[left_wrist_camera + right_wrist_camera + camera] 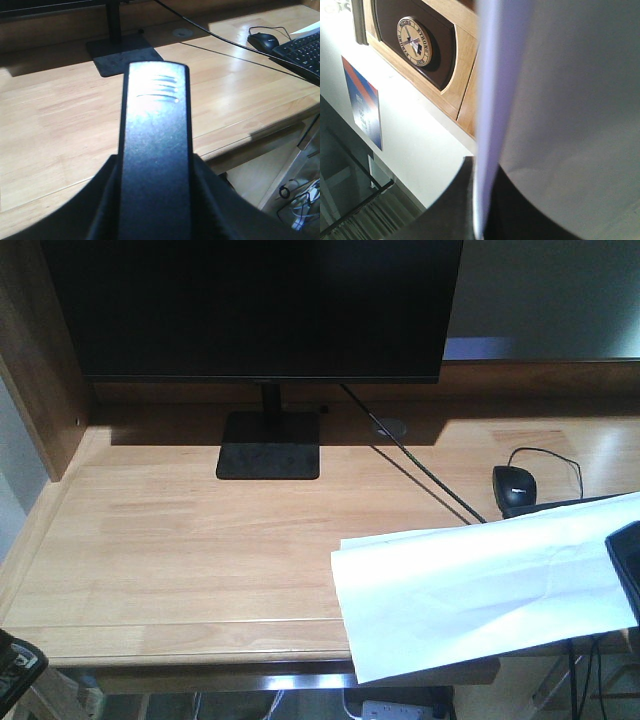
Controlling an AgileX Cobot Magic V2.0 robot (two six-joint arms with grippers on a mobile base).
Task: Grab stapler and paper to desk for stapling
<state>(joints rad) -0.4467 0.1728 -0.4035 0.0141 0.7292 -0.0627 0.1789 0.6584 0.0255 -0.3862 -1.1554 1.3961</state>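
Observation:
The white creased paper hangs slanted over the front right part of the desk, and its near corner sticks out past the front edge. My right gripper is shut on its right edge. In the right wrist view the paper runs edge-on between the jaws of this gripper. My left gripper shows only at the lower left corner, off the desk's front edge. In the left wrist view it is shut on the black stapler, which points out over the desk.
A black monitor stands at the back on a flat base. A cable runs diagonally from it. A black mouse and a keyboard lie at the right. A wooden side wall bounds the left.

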